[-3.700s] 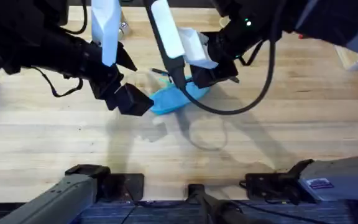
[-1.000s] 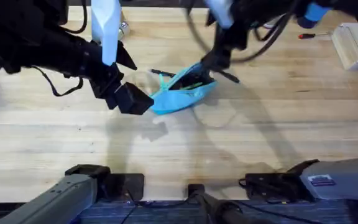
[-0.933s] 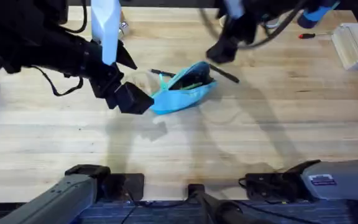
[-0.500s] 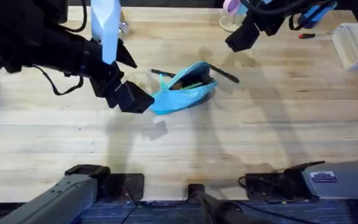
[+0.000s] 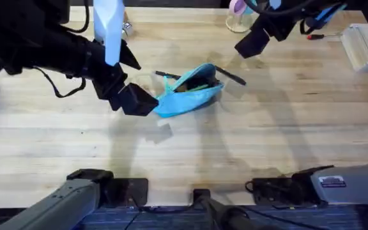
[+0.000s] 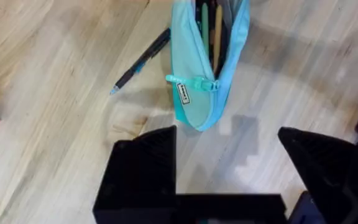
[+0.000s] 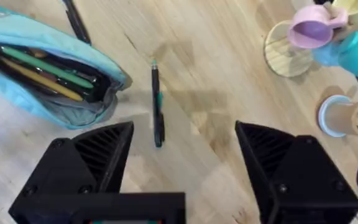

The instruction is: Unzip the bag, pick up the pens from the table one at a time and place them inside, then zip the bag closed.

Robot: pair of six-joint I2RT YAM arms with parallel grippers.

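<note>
Light wooden planks form the counter (image 5: 280,121), on which the bag (image 5: 189,97) is laid unzipped near the middle, with pencils seen inside. One pen (image 5: 230,75) is found just beside its far right end, another (image 5: 166,75) by its left end. The left tool (image 5: 135,101) is held spread beside the bag; the right tool (image 5: 246,46) hangs released above the counter.
</note>
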